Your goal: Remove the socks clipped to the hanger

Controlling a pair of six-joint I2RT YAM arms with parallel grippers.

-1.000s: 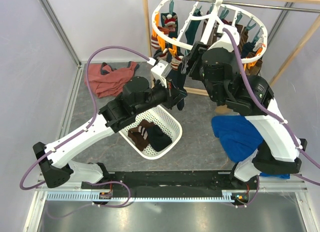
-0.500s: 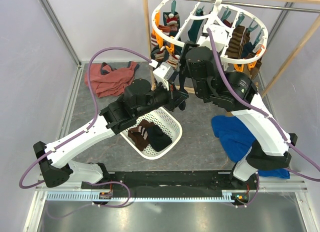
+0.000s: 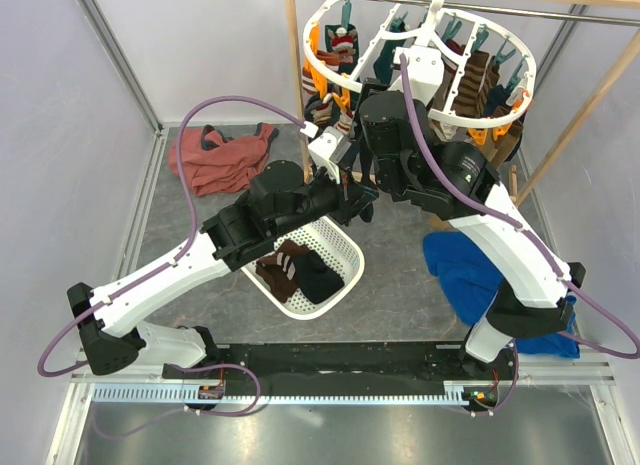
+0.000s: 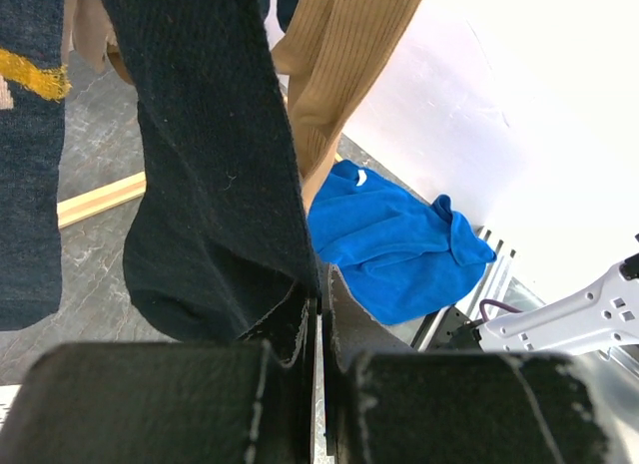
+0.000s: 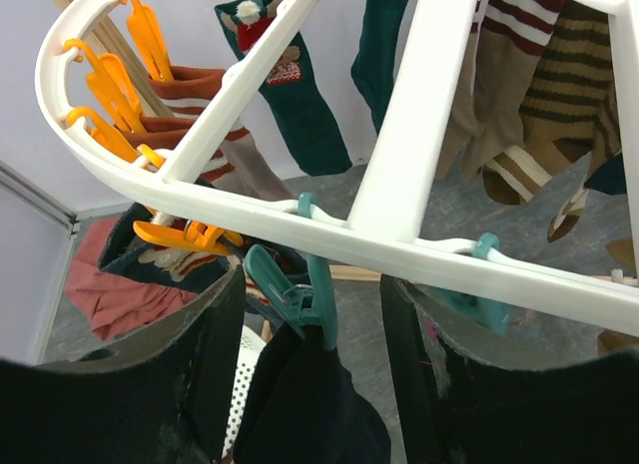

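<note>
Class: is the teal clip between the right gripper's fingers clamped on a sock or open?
Clamped. The teal clip pinches the top of the dark sock, which hangs from it under the hanger.

Hanger (image 3: 420, 47) hanging at the back, basket (image 3: 345, 247) sitting on the floor before it.
The socks (image 3: 345, 45) are dangling under the hanger's ring; the left gripper (image 4: 318, 314) is sitting at the lower end of one sock (image 4: 215, 185), the right gripper (image 5: 315, 324) straddling a clip (image 5: 290, 289) on the ring's near side — a garment (image 3: 215, 160) is lying far left, a cloth (image 3: 470, 270) right of the basket.
</note>
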